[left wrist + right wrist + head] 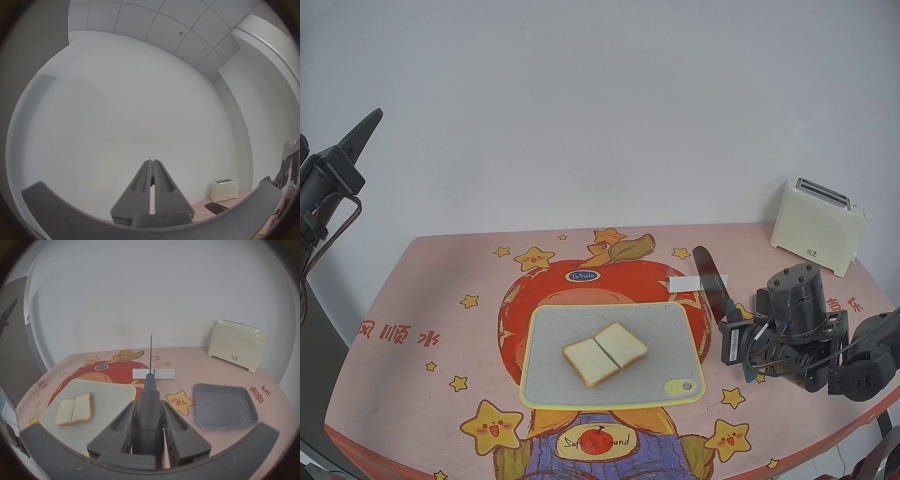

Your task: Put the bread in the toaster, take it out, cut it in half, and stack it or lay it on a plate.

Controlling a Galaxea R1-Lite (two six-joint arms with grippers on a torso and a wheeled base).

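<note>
Right claw clamps knife — low; left claw raised.

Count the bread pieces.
2. Both lie side by side on the cutting board: the left half and the right half, edges meeting along the cut. None seems hidden.

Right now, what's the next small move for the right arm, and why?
Probably set the knife down beside the cutting board. The bread already lies in two halves there, the right gripper is shut on the knife, and the grey plate holds no bread.
</note>
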